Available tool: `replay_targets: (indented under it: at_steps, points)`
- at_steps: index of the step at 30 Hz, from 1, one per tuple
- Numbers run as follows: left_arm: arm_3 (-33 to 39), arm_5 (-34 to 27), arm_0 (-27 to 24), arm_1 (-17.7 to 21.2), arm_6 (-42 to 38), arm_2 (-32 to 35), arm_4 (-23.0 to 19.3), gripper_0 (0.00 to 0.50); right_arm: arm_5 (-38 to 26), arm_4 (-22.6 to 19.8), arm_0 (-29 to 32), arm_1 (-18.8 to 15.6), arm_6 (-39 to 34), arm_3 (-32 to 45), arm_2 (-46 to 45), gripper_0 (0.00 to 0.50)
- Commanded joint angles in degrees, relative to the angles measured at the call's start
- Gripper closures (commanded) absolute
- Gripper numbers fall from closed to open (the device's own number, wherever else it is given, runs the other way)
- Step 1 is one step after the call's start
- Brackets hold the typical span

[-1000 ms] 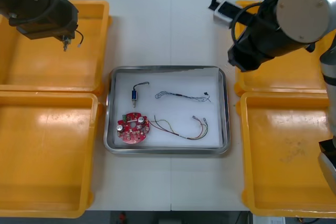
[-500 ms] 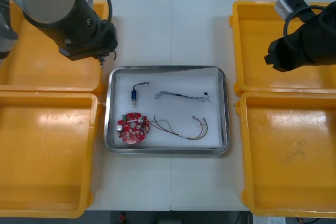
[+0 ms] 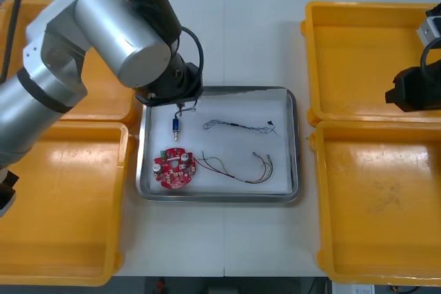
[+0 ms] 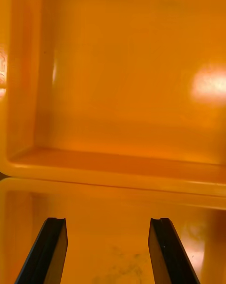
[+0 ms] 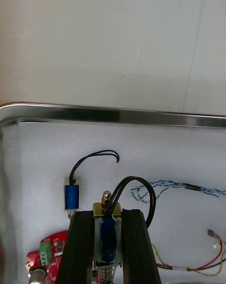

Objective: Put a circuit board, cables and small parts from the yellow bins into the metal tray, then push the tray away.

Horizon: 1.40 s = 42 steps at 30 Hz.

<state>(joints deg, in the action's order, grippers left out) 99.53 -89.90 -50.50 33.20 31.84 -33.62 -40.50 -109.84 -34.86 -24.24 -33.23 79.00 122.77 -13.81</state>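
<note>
My left gripper (image 5: 107,218) is shut on a small metal part (image 5: 107,234) with a blue body and a looped black lead. It hangs over the far left corner of the metal tray (image 3: 293,144), where the left gripper (image 3: 180,105) shows below the big silver arm. On the tray's white inside lie another blue small part (image 3: 176,124), a twisted blue and white cable (image 3: 238,126), a red and yellow cable (image 3: 238,169) and a round red circuit board (image 3: 173,169). My right gripper (image 4: 106,224) stands open, holding nothing, above the rim between the two right yellow bins.
Two yellow bins (image 3: 65,204) flank the tray on the left and two more yellow bins (image 3: 375,204) on the right. The right arm (image 3: 413,89) sits at the right edge over the far right bin. Bare table lies beyond the tray rim (image 5: 117,115).
The left arm has swung from the far left bin to the tray's far left corner with the small part. The right arm has drawn back to the right edge.
</note>
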Motion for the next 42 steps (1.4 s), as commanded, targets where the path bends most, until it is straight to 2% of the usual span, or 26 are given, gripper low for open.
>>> replay_targets:
  at_steps: [1,7,16,17,18,19,20,34,42]
  points:
    - [-2.94,4.21,0.05,-2.18,1.21,-4.70,2.89,0.500,-0.16,-3.72,4.03,-2.36,-6.14,2.47,-4.65,0.000]
    - [-6.89,8.07,0.05,-3.41,1.12,-7.87,4.47,0.500,-0.16,-4.25,8.16,-3.94,-7.11,4.41,-5.53,0.000]
    - [-7.33,9.66,0.05,-3.76,0.59,-9.54,4.99,0.498,-0.16,-5.31,13.25,-4.12,-7.99,6.95,-7.46,0.000]
    - [-7.33,9.66,0.05,-3.67,0.59,-9.54,4.99,0.457,-0.16,-5.31,14.05,-4.12,-8.16,7.48,-7.81,0.000]
    - [-7.33,9.66,0.05,-3.76,0.50,-9.54,4.99,0.391,-0.16,-5.31,14.31,-4.12,-8.16,7.75,-7.81,0.000]
    - [-7.33,9.66,0.05,-3.67,0.50,-9.54,4.99,0.148,-0.16,-5.39,15.19,-4.12,-8.34,8.27,-7.90,0.000]
    - [-7.25,9.74,0.05,-3.76,0.50,-9.54,5.08,0.000,-0.16,-5.39,15.80,-4.21,-8.51,8.80,-8.08,0.000]
    - [-5.93,8.69,0.05,-2.79,0.68,-8.39,5.17,0.000,-0.16,-6.27,18.44,-4.30,-9.57,10.03,-9.22,0.000]
    - [1.10,-1.42,0.14,-0.68,1.47,0.92,2.27,0.000,-0.16,-6.27,18.35,-4.30,-9.92,11.61,-9.31,0.000]
